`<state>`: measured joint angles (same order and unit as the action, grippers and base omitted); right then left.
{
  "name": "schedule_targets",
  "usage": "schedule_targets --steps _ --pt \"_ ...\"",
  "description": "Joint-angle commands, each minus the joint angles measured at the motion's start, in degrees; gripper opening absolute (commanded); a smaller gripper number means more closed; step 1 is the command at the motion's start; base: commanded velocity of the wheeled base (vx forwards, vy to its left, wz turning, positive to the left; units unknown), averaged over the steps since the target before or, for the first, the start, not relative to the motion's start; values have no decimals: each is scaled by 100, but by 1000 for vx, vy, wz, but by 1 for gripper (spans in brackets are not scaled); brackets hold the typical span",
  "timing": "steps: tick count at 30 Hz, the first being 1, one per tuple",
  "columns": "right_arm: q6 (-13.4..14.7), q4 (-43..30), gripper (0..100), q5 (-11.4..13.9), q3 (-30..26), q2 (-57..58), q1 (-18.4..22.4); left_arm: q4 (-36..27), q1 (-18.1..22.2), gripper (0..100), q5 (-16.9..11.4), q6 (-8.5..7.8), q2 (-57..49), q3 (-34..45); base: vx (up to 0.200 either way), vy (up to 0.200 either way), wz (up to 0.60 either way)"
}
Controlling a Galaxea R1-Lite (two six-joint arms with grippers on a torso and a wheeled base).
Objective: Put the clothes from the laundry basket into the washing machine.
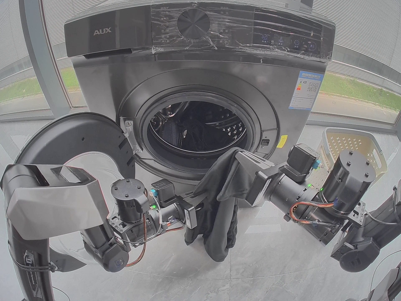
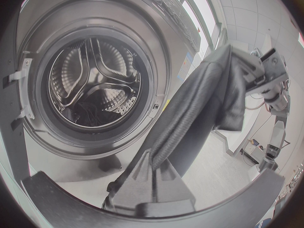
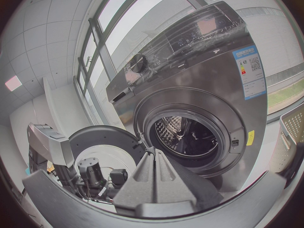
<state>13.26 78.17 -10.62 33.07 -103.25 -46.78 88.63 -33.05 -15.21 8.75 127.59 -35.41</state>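
A black garment (image 1: 217, 218) hangs in front of the washing machine (image 1: 108, 80), just below its open drum (image 1: 196, 126). My left gripper (image 1: 202, 198) is shut on the garment's lower left part; in the left wrist view the gripper (image 2: 154, 162) pinches the black cloth (image 2: 196, 105). My right gripper (image 1: 239, 155) is shut on the garment's top edge, close to the drum's lower rim, and in the right wrist view the cloth (image 3: 196, 181) trails from the shut gripper (image 3: 154, 154). Dark clothes (image 2: 88, 113) lie inside the drum. The laundry basket (image 1: 355, 145) stands to the right of the machine.
The round machine door (image 1: 71, 141) is swung open to the left, close behind my left arm. Bare tiled floor (image 1: 259, 256) lies in front of the machine. Windows run behind it.
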Motion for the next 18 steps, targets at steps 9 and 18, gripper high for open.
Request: schedule_targets --steps 9,18 --pt "-219 -276 100 113 -952 -81 696 6 -96 0 54 -102 -489 351 0 0 0" --pt "-570 -214 100 640 -1303 -362 758 6 -202 0 62 -242 -489 369 0 0 0"
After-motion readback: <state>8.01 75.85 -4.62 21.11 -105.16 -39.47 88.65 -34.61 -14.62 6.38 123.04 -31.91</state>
